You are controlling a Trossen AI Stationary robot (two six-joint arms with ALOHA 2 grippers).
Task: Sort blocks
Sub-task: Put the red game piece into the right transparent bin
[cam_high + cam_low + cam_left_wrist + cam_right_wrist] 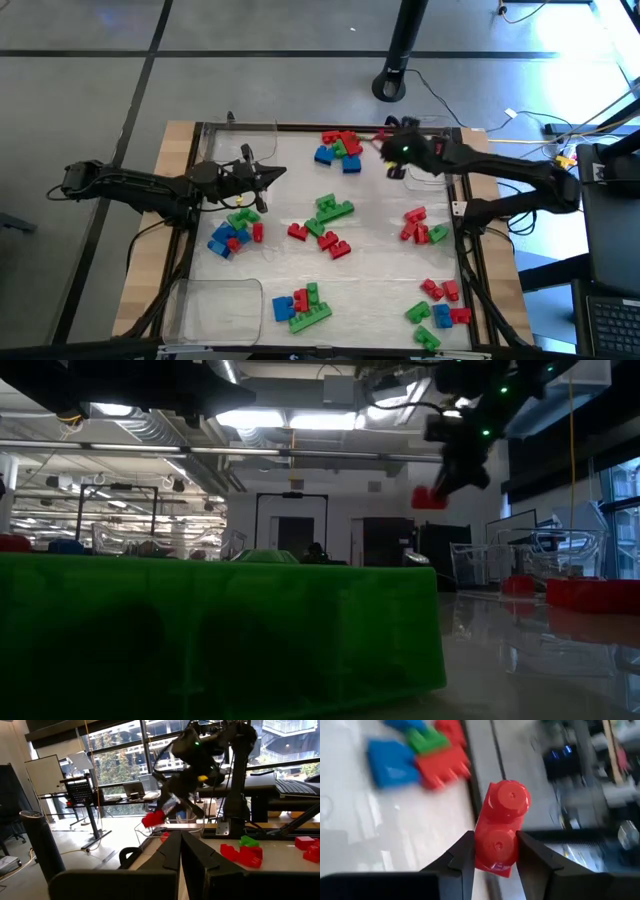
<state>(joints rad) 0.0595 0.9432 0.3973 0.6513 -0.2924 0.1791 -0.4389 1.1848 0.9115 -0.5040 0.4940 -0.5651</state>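
The right gripper [494, 851] was clamped on a small red brick [499, 826], held in the air above the table's [390, 255] far edge, close to its far right corner. The brick had two studs in a row; its long axis ran outward from between the fingers, one stud seated between the fingertips [466, 851] and the other projecting past them, stud faces turned toward the wrist camera. In the low view the red brick [428, 498] hung just below the gripper, well clear of the tabletop. Beneath and beside it near the far edge lay a cluster of blue, green and red bricks [338, 148]. The left gripper [280, 174] hovered by the table's left edge with its fingers pressed together, holding nothing.
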